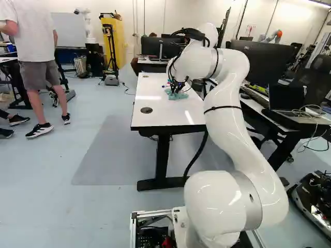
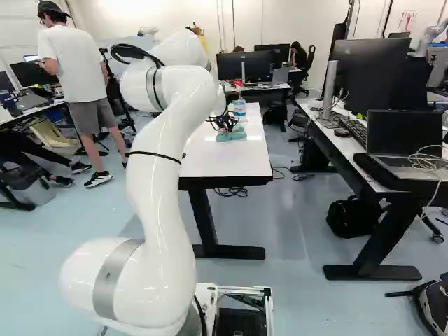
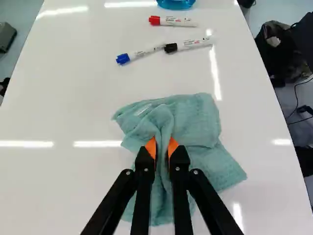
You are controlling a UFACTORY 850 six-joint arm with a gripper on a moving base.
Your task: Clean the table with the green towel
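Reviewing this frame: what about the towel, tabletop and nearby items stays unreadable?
Table under the green towel: covered by cloth, wrist view.
Towel behind the gripper: hidden by its fingers, wrist view.
Bottle details: cut off by the edge, wrist view; too small, right base view.
Marker prints: too small, left base view.

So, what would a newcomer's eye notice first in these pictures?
First, probably the big white arm, right of the middle in the left base view, reaching over the white table. Next, the green towel on it, a fold pinched between black fingers. Ahead of the towel lie three markers.
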